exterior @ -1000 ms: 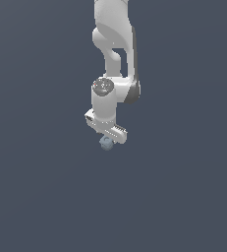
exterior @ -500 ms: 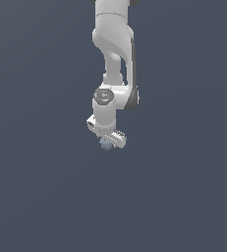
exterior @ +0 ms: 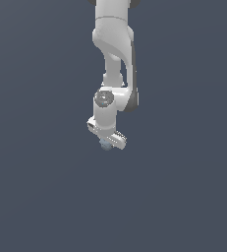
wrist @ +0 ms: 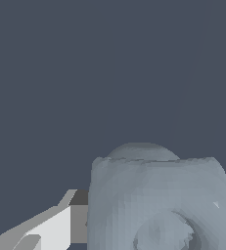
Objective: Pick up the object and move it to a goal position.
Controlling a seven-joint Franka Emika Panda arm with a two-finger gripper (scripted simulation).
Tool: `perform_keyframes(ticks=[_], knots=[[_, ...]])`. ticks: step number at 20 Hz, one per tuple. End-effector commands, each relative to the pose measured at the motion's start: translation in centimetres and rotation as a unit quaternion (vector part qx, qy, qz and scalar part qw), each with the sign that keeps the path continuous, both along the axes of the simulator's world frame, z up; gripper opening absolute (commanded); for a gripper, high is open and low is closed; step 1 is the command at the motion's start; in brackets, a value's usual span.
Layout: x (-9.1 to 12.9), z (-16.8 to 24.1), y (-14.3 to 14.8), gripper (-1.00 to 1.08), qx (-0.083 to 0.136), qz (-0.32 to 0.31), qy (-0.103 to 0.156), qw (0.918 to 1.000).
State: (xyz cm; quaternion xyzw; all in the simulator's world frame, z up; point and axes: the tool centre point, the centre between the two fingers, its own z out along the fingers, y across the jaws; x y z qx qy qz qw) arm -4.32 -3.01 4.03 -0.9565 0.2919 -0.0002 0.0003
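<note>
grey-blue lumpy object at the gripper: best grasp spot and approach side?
Grip the grey-blue object across its broad middle, coming from above with the arm hanging vertical, as the gripper stands now. Its outline is rounded and knobbly, with no handle or edge, and it is much smaller than the gripper. One finger lies against its flank. Whether the grip is firm is hidden.

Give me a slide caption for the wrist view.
Wrist close-up: the pale grey-blue object sits at the lower right beside one gripper finger.
</note>
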Motion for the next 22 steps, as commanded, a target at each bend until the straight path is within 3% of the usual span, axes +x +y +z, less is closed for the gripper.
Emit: perform_keyframes(ticks=[1, 12, 22], knots=[[0.0, -0.1, -0.1, -1.0, 0.0, 0.0, 0.0, 1.0], [0.7, 1.1, -0.3, -1.0, 0.0, 0.0, 0.0, 1.0], [3.9, 6.5, -1.6, -1.0, -0.001, 0.0, 0.0, 1.0]])
